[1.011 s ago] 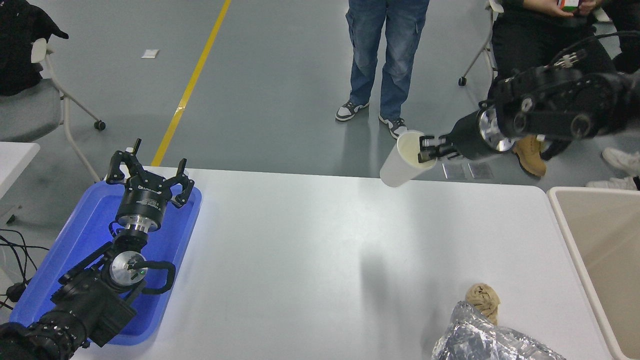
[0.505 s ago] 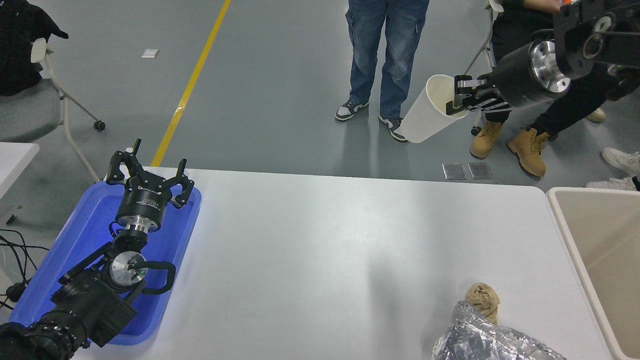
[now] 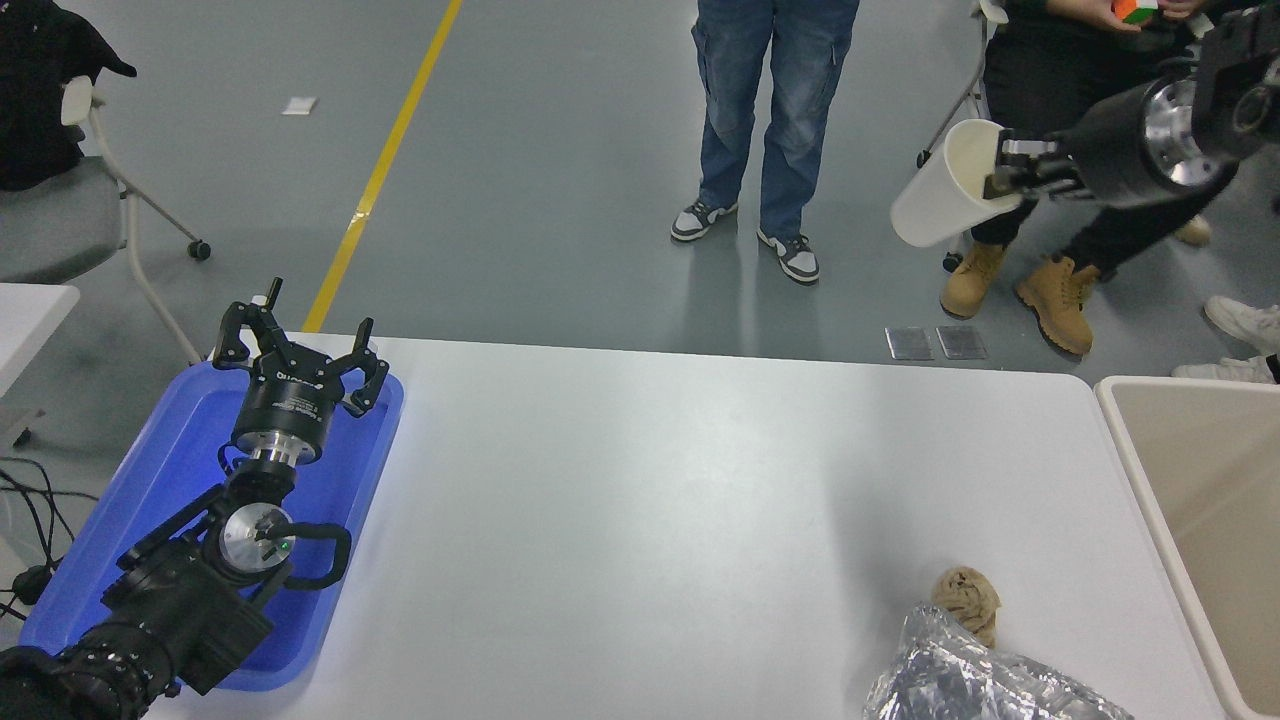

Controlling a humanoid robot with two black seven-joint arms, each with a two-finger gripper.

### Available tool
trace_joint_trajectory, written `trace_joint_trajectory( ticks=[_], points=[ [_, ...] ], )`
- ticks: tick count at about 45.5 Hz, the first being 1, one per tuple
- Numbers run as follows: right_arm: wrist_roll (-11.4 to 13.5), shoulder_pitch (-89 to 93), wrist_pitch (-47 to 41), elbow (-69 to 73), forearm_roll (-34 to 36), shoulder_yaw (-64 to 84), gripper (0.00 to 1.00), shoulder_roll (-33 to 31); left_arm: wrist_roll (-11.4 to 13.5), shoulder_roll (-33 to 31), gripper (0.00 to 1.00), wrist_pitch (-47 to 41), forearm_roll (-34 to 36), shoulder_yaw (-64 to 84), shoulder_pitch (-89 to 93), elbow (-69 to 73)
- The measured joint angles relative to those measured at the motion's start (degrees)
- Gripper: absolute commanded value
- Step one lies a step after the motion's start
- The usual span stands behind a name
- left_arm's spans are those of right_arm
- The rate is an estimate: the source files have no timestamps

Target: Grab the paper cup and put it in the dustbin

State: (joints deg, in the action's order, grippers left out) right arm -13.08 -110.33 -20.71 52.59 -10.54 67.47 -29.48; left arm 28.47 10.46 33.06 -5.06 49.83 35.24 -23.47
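My right gripper [image 3: 1010, 172] is shut on the rim of the white paper cup [image 3: 940, 195] and holds it high in the air at the upper right, tilted with its bottom pointing down-left. The cup's cream inside faces the gripper. The beige dustbin [image 3: 1130, 440] stands at the table's right edge, below and to the right of the cup. My left gripper [image 3: 298, 345] is parked open over the blue tray [image 3: 150, 480] at the lower left.
A crumpled tan paper ball [image 3: 967, 595] and a crinkled silver foil bag [image 3: 980, 680] lie at the table's front right. A person in jeans [image 3: 775, 110] stands beyond the far edge. A seated person with tan boots [image 3: 1045, 285] is behind the cup.
My right arm has lifted the cup from just above the table's far edge, up and to the right. The left arm has not moved.
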Motion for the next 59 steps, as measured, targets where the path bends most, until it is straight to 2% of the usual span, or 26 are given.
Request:
trace_joint_trajectory(
  ticks=[11,19,26,29,39,59],
  points=[
    [0.27,10.48,4.13,-10.51,7.49,4.42,0.0,-2.71,0.01,0.0,1.0,0.0,0.01,0.0,0.02,-0.02],
    [0.94,18.48,7.57,-16.84,9.9,5.07,0.0,-4.86,0.01,0.0,1.0,0.01,-0.01,0.0,0.01,0.01],
    [2.95,25.33,11.83,-20.62,12.02,5.29,0.0,-6.26,0.03,0.0,1.0,0.01,-0.01,0.0,0.01,0.0],
    [4.97,29.59,14.22,-22.62,14.34,5.33,0.0,-6.81,0.03,0.0,1.0,0.02,0.01,0.0,0.02,0.0],
    [7.41,38.98,18.83,-26.2,18.46,4.06,0.0,-7.49,0.03,0.0,1.0,0.03,0.0,0.0,0.04,0.0],
    [9.28,55.77,26.73,-28.96,20.74,-4.63,0.0,-7.49,0.02,0.0,1.0,0.04,0.02,0.0,0.04,0.0]
  ],
)
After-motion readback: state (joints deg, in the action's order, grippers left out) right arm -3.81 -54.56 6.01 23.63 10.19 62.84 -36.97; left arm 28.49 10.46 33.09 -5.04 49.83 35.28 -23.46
